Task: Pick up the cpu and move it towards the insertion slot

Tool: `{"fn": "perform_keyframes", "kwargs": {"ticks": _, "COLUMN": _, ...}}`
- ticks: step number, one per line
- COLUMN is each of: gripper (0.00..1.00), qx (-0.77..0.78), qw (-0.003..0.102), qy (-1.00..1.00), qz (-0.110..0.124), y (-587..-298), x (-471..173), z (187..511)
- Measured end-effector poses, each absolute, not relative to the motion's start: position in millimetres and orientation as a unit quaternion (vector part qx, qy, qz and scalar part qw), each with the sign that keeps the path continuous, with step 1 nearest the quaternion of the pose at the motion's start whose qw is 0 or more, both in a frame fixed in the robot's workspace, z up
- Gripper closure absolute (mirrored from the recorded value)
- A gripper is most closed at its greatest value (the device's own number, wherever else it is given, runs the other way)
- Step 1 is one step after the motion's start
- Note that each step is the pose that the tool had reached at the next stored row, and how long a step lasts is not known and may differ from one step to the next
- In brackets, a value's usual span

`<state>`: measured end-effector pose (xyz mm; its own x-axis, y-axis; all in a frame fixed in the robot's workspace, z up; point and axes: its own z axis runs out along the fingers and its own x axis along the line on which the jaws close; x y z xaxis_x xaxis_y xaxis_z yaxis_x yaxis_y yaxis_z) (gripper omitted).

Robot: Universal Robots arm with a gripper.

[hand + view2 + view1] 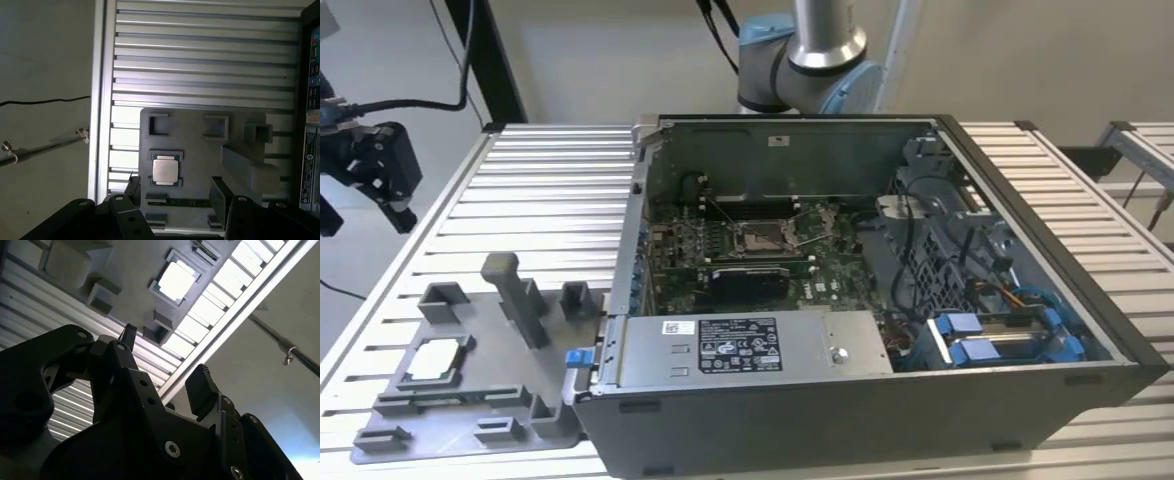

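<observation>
My black end effector (166,351) is closest to the lens in both wrist views. Its two fingers (202,386) are spread apart with nothing between them, so it is released and empty.

Beyond it is the wide slatted aluminium surface (547,190) that carries everything. From the centre out toward four o'clock in the exterior view sits the dark, open computer case (854,410), and inside it the green motherboard (834,268). At about eight o'clock in that view, just beside the case, lies the grey plastic fixture plate (480,398) with its raised blocks.

The insertion slot (758,237), a small square socket with a shiny silver frame and a tan centre, sits on the motherboard near the middle of the exterior view. Smallest is the cpu (434,360), a flat square chip with a pale silvery top. It lies flat in a pocket of the fixture, roughly at eight o'clock from the slot and well apart from it. I hang clear of it, not touching.

I judge the step in hand to be the approach for the pick, since nothing is grasped yet. The grasp calls for coming down squarely over the chip, with my fingers straddling two opposite edges and staying clear of the pocket walls. It also needs a gentle close, because the part is thin.
</observation>
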<state>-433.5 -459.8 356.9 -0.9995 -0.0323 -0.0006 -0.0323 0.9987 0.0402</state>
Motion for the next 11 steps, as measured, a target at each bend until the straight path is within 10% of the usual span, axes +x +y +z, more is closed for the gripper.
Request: {"fn": "perform_keyframes", "kwargs": {"ticks": 11, "gripper": 0.00, "qx": 0.016, "qw": -0.004, "qy": -1.000, "qz": -0.020, "y": -460, "x": -434, "z": 337}}
